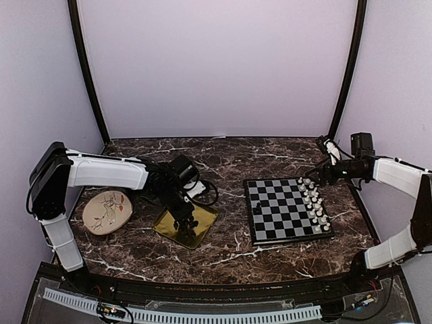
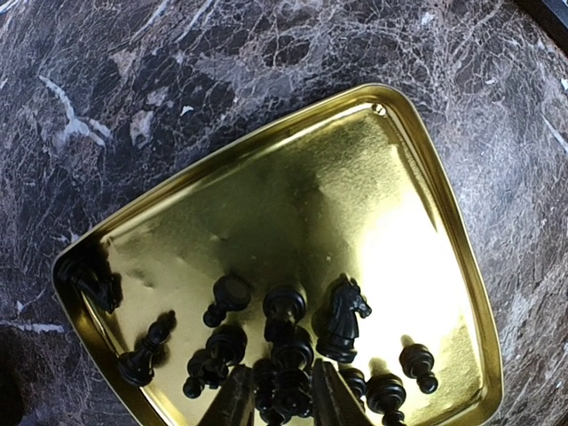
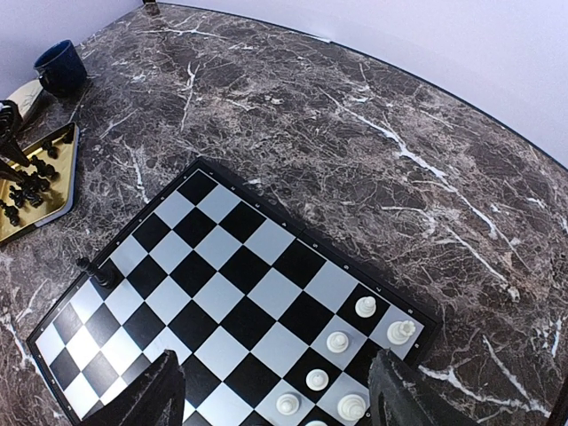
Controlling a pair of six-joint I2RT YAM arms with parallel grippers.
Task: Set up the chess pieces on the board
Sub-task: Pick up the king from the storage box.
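The left gripper (image 2: 286, 395) hangs low over the gold tray (image 2: 266, 177), which sits on the marble table (image 1: 229, 162) between a floral plate (image 1: 106, 210) and the board (image 1: 280, 209); the black pieces (image 2: 344, 315) lie clustered in the tray's near part, some upright and some tipped over; the left fingers (image 2: 238, 399) flank one of them, but I cannot tell whether they pinch it or only straddle it. The right gripper (image 3: 275, 382) hovers above the board's right side, its fingers (image 3: 155, 395) spread wide and holding nothing; the white pieces (image 1: 314, 202) stand in two rows along that right edge; a lone black piece (image 3: 106, 275) stands on a square at the opposite edge; a blue mug (image 3: 62, 67) sits beyond the tray.
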